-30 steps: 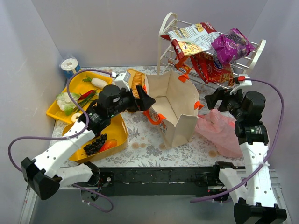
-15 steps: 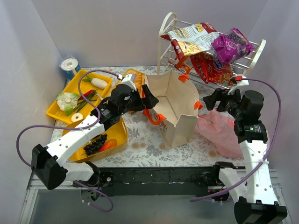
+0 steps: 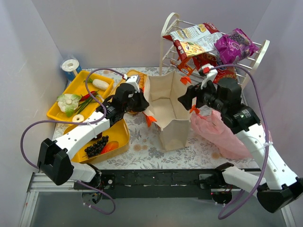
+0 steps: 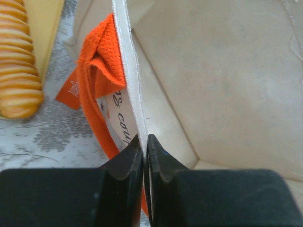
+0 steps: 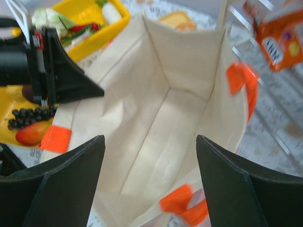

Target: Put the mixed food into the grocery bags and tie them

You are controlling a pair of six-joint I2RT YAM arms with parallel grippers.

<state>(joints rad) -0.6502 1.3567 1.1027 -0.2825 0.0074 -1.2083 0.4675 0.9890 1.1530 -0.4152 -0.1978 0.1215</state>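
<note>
The beige tote (image 3: 173, 106), one of the grocery bags, stands open mid-table with orange handles (image 3: 150, 119). My left gripper (image 3: 143, 101) is shut on its left rim; the left wrist view shows the jaws (image 4: 144, 142) pinching the thin beige edge (image 4: 127, 71). My right gripper (image 3: 185, 100) hangs open over the tote's right side, looking down into the bare inside (image 5: 175, 104); nothing lies between its fingers (image 5: 150, 139). The pink plastic bag (image 3: 222, 132) lies crumpled to the right. White-yellow (image 3: 196, 35) and purple (image 3: 234, 45) snack packets sit on the wire rack.
The white wire rack (image 3: 258, 54) stands at the back right, close behind my right arm. Two yellow trays sit on the left, one (image 3: 75, 90) with vegetables, one (image 3: 118, 137) with dark grapes (image 3: 97, 146). A ridged golden item (image 4: 19, 71) lies beside the tote.
My left gripper went from open to shut on the tote's left rim. My right arm swung left from beside the pink bag to over the tote's right side.
</note>
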